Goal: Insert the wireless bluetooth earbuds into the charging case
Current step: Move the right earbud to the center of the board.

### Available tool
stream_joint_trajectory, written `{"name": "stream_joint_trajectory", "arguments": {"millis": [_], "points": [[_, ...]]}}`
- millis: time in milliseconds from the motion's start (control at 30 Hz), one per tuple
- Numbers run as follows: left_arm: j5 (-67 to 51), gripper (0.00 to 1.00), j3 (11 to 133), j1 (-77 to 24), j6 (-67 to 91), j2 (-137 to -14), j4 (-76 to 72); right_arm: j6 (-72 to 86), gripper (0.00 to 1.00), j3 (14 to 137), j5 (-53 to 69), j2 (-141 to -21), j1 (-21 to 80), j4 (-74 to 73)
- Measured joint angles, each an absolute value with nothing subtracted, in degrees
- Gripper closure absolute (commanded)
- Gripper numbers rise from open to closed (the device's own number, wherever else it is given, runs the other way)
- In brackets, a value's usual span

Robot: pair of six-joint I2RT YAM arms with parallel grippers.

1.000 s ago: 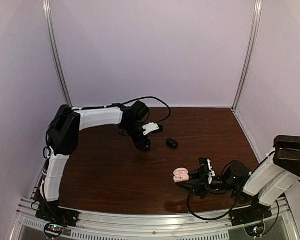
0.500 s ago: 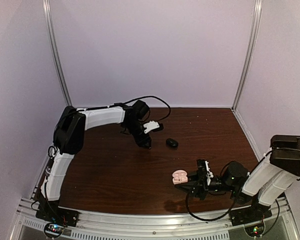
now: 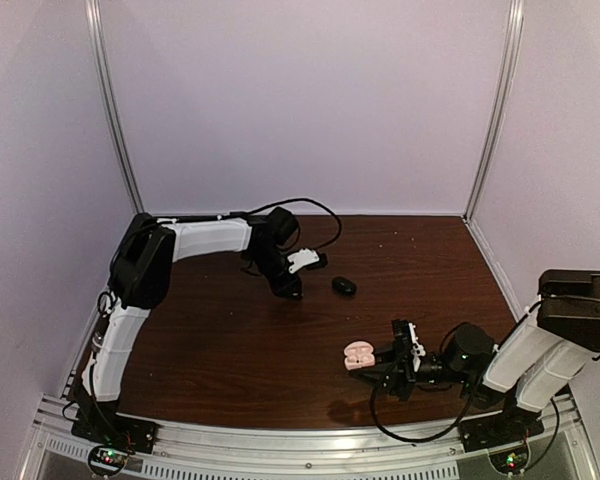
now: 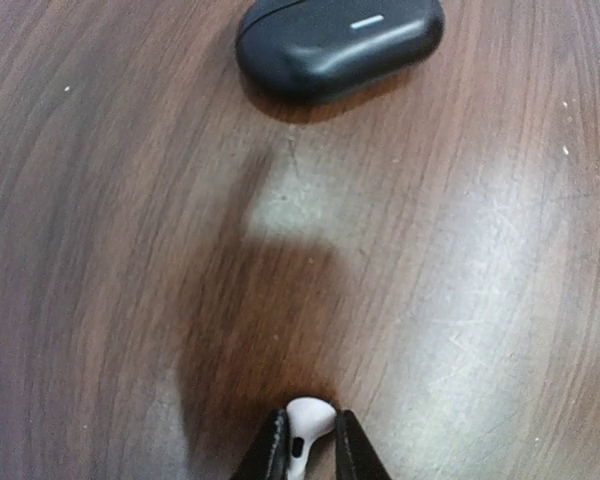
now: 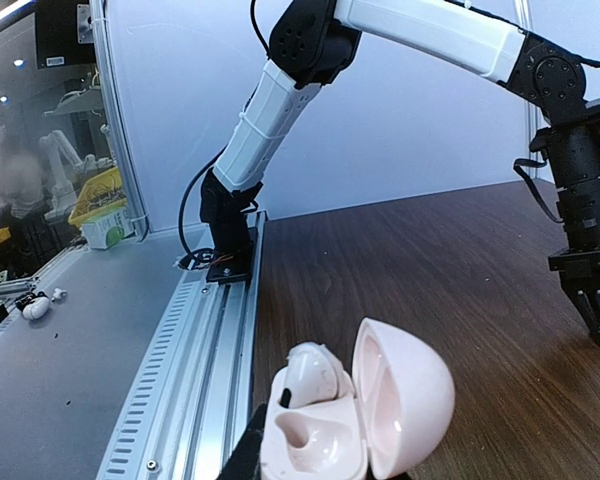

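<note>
Now the left arm (image 3: 195, 238) stretches from its raised elbow out across the bench (image 3: 230, 340). Its wrist is bent straight down, so the left pincer (image 3: 289, 290) points at the wood. In the left wrist view its fingertips (image 4: 268, 452) stand nearly together, pressed against either side of a white earbud (image 4: 308, 418) whose rounded head pokes out between them, at the bench surface. The right arm (image 3: 530, 350) lies folded low, its forearm nearly level. The right pincer (image 3: 383, 360) is clamped on the pink charging case (image 5: 380, 400), which it holds well above the near part of the bench. The case's lid stands open, and a pale earbud (image 5: 310, 380) sits in one well.

Compared with a second ago, the left elbow has swung a little to the right and the left fingers have drawn in around the earbud. The pink case has dropped only slightly, and the black case (image 4: 340, 40) has not moved.

That black case lies closed on the bench, just to the right of the left pincer and apart from it. A broad stretch of bare wood separates the two pincers. The pink case hangs close to the bench's near edge, where the metal rail (image 5: 205, 340) runs. Pale walls (image 3: 300, 100) close in the back and both sides.
</note>
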State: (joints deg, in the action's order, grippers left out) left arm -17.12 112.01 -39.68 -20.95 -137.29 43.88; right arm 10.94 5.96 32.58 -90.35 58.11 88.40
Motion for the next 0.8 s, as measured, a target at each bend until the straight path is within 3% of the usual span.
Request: {"name": "stream_joint_trajectory", "arguments": {"millis": [233,467,667,800], "points": [[-16.8,0.92,98.2,-39.7,-16.0,-129.5,37.7,10.9,1.00,6.0,32.6,-90.5,58.1,88.4],[-13.8,0.93,76.4,-41.5,-6.8,-115.5,30.7,10.9,1.00,5.9,32.8,-90.3,58.1,88.4],[-11.5,0.89,62.3,-48.2,2.5,-104.9,29.4,10.9,1.00,5.9,32.8,-89.3,58.1,88.4],[-9.5,0.83,60.8,-52.5,7.2,-103.4,30.8,10.9,1.00,5.9,32.8,-89.3,58.1,88.4]]}}
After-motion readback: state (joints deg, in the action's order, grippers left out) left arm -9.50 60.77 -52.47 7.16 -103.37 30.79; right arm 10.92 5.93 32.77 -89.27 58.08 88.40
